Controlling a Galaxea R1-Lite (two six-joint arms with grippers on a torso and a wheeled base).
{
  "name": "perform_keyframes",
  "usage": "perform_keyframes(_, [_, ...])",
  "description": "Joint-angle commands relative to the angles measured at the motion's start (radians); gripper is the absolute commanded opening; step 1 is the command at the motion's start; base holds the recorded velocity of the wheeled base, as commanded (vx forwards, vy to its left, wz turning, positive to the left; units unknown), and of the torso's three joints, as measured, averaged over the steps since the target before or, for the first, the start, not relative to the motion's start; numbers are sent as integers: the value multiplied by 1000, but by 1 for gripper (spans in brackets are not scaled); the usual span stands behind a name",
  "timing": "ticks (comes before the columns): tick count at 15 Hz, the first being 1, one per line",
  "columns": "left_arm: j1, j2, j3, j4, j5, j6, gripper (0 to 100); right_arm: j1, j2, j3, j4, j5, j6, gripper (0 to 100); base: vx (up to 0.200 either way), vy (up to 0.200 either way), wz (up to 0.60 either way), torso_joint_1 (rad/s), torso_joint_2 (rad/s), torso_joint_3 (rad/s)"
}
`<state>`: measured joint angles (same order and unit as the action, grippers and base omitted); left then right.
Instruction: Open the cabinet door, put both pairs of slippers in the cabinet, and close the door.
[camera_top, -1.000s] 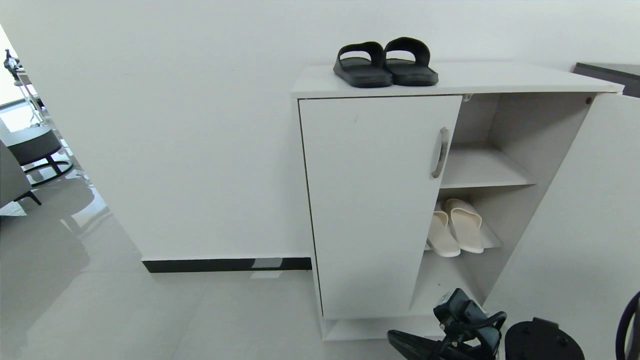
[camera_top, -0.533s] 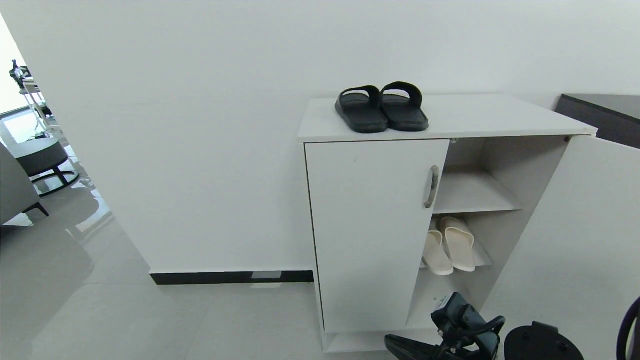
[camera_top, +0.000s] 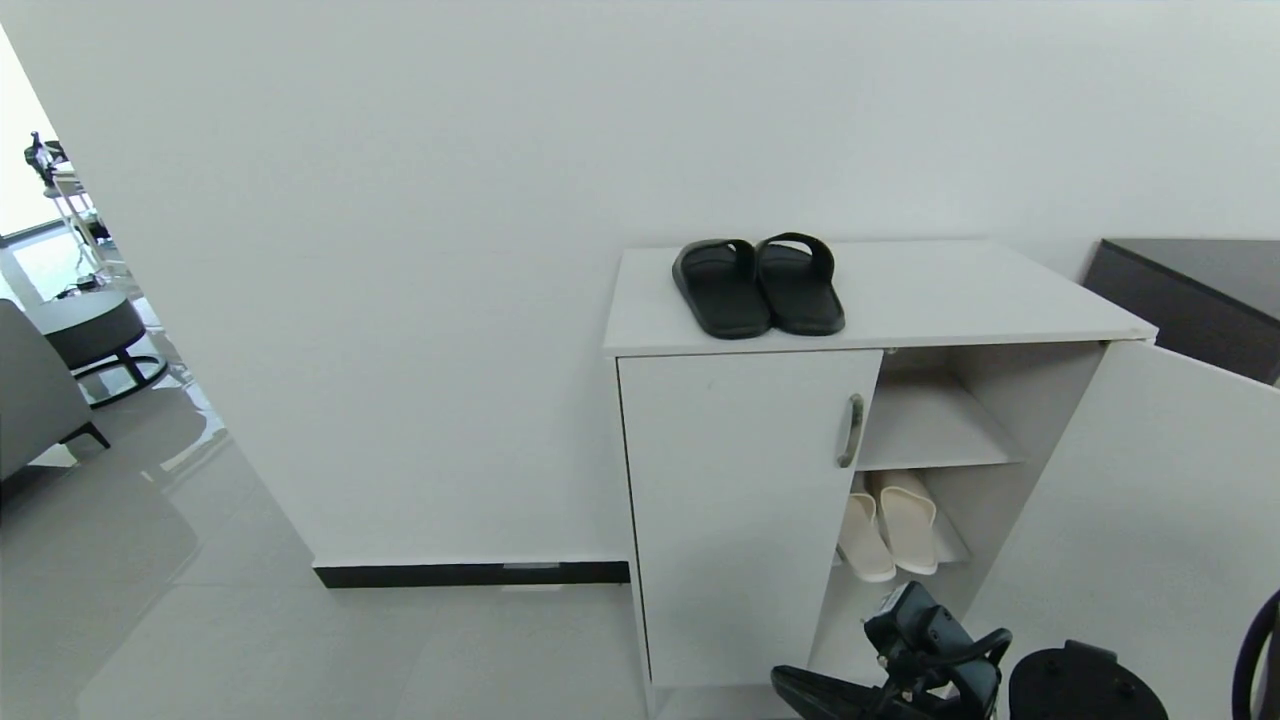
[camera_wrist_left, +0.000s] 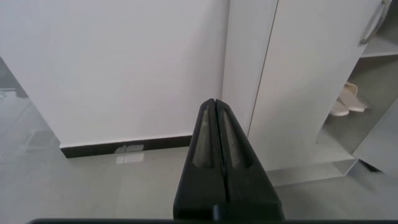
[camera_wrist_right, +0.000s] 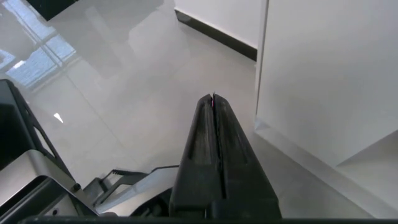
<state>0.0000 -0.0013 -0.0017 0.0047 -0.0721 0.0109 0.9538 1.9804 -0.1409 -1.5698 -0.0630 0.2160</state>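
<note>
So the white cabinet (camera_top: 950, 300) stands against the wall with its right door (camera_top: 1130, 520) swung wide open and the left door (camera_top: 740, 510) closed, curved metal handle (camera_top: 850, 431) at its inner edge. The black slippers (camera_top: 758, 286) sit side by side on top of the cabinet, toward its left half. The white slippers (camera_top: 890, 520) are already inside, next to each other on the second shelf down, with a bare shelf above them. The left gripper (camera_wrist_left: 215, 102) has its fingers pressed together, nothing in them, low over the glossy floor (camera_wrist_left: 124, 186) in front of the cabinet. The right gripper (camera_wrist_right: 213, 98) is the same, fingers together and empty, down by the cabinet's base
</note>
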Motion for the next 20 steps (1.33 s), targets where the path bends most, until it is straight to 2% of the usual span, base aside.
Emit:
perform_keyframes(1, [0,1,0,0,0,0,0,0,3,0,-1,0,-1,0,0,0,0,237,-510,-286])
perform_keyframes(14, [0,1,0,0,0,0,0,0,3,1,-1,0,0,0,0,0,0,258,-558,-298])
perform_keyframes(20, [0,1,-1,0,0,-2,0,25,1,27,-1,-8,-26,0,0,0,0,193,-397,-203])
